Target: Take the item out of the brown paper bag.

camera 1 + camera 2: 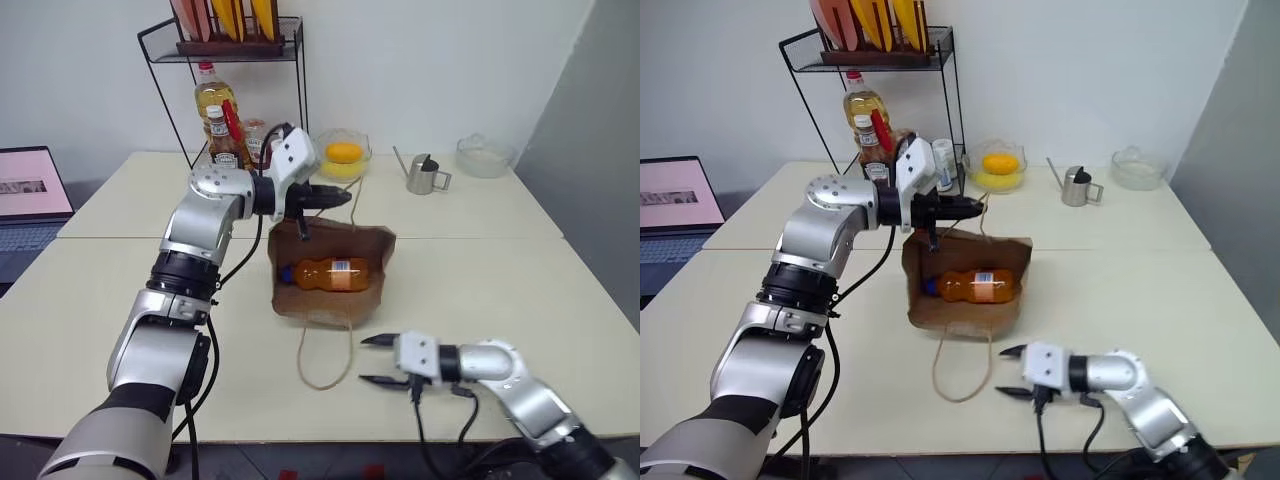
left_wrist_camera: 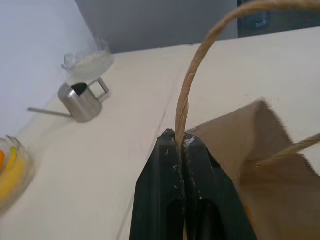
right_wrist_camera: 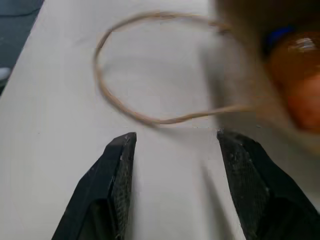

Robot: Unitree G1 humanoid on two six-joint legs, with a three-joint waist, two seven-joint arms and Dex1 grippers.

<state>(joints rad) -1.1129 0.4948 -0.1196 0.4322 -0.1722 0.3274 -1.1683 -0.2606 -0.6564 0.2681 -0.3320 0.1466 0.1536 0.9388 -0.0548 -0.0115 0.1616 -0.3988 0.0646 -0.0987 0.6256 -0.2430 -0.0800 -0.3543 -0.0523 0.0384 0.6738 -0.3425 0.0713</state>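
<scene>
the left claw [image 1: 343, 195] is pinched tight on one twine handle [image 2: 200, 60] of the bag [image 1: 330, 300], holding that side of the bag's mouth up off the table [image 1: 500, 270]; in the left wrist view the twine runs straight down between the two closed black fingers [image 2: 162, 185], with the brown paper edge just beside them. the bag lies on its back with its mouth held open toward the camera, so the soda [image 1: 325, 273] shows inside it, lying on its side with the blue cap toward the robot's left and the label near the middle. the bag's other handle [image 1: 325, 355] lies as a loose loop on the table in front of the bag.

the right claw [image 1: 375, 360] hangs low over the table just in front of the bag and near that loop, pointing to the robot's left, its fingers [image 3: 117, 175] spread apart with nothing between them. the right wrist view looks past them to the loop and to the orange bottle in the bag's mouth.

behind the bag stands a wire rack [image 1: 230, 55] with an oil bottle [image 1: 213, 100] and a ketchup bottle [image 1: 225, 140] by it. farther along the back of the table are a glass bowl with yellow fruit [image 1: 343, 155], a small steel jug [image 1: 425, 175] and an empty glass bowl [image 1: 485, 157]. a laptop [image 1: 30, 195] sits off to the robot's left.
</scene>
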